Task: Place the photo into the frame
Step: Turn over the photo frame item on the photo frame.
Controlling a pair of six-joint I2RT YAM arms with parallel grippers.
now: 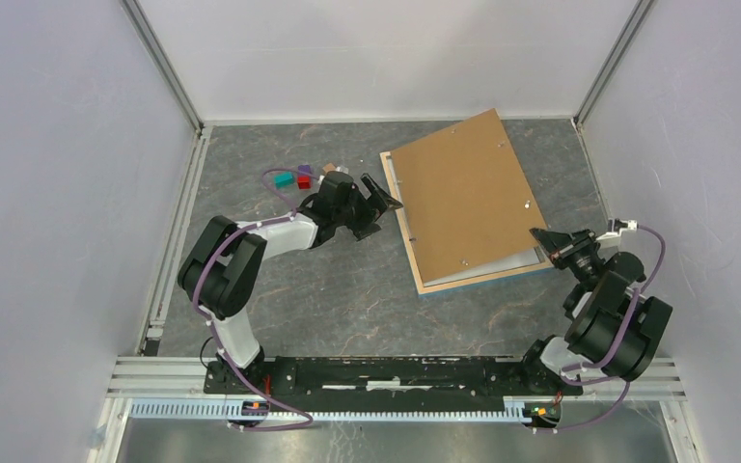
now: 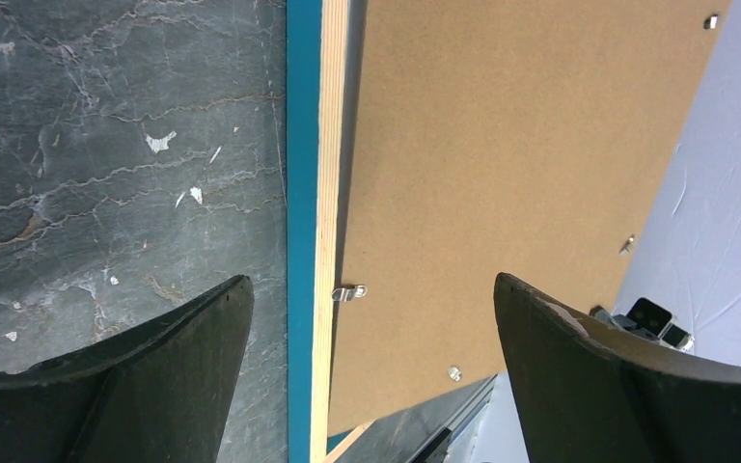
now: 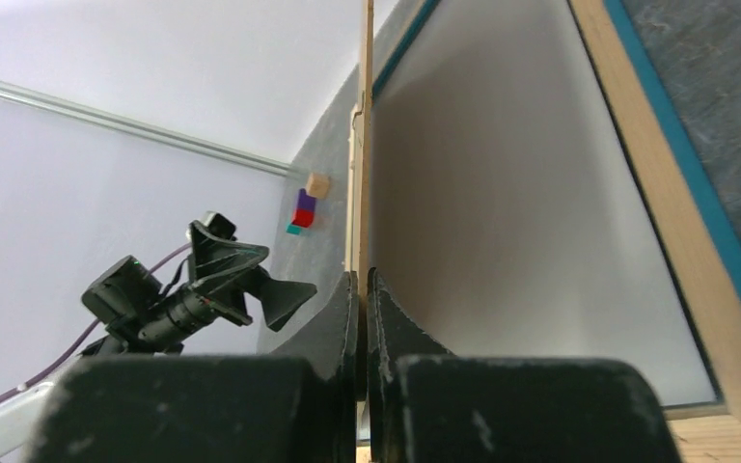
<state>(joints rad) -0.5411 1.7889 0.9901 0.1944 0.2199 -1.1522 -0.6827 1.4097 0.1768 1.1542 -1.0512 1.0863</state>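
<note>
— Frame [image 2: 302, 193] first: where do we have it?

— Flat on the worktop [image 1: 347, 289], back upward. From the left wrist we see its blue edge next to the stone, with the pale wood beside it.

— And what covers it?

— The brown board [image 1: 463, 193]. It sits low along the frame's left side and is tilted up off the frame's right side. From the right wrist we look into the gap between the two.

— What has hold of the board?

— Our right hand [image 3: 363, 280]. Its fingers are pinched together on the board's thin edge, above the frame's right side, and we see the board edge-on between them.

— And the left hand [image 2: 371, 282]?

— Spread wide, gripping nothing. It hovers at the frame's left side, one finger over the worktop and the other over the board. We see no contact.

— Do we see the photo?

— Not that we can be sure of. A pale, smooth sheet [image 3: 521, 241] fills the frame's opening under the raised board. We cannot tell whether it is the print or glazing.

— Anything else?

— A small metal tab [image 2: 347, 292] at the board's edge by the frame's left side. A few coloured blocks [image 1: 301, 177] lie well to the left of the frame.
</note>
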